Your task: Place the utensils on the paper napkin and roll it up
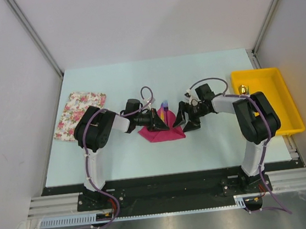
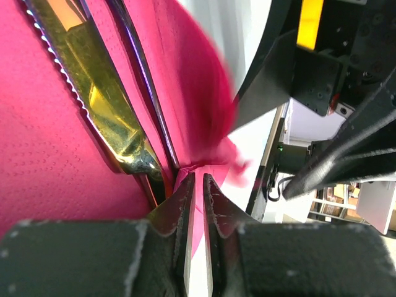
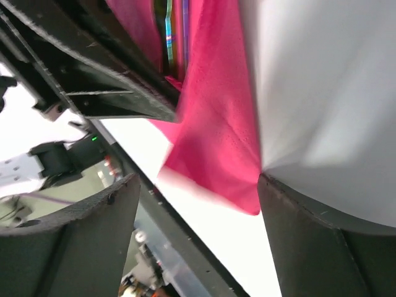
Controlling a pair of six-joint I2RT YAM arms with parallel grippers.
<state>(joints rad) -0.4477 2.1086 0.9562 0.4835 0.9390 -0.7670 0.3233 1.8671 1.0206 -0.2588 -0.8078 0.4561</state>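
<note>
The paper napkin (image 2: 37, 154) is thin pink paper, dull, with tiny bumps all over. The yellow knife (image 2: 105, 105) is metal, smooth and very shiny. The purple fork (image 1: 165, 106) looks like metal too. The fingers (image 2: 176, 210) of the left gripper (image 2: 198, 182) are black, dull and grainy. The tray (image 1: 286, 116) is smooth yellow plastic.

In the top view the left hand (image 1: 161, 124) covers the paper napkin's (image 1: 169, 135) 9 o'clock side and hides the yellow utensil (image 2: 105, 105) in part. The purple fork's (image 1: 165, 106) tines and much of its handle show, at 12 o'clock. The left wrist view cuts the yellow utensil off at its top edge, and the object (image 1: 242, 89) in the yellow tray (image 1: 287, 127) is too small to identify.
</note>
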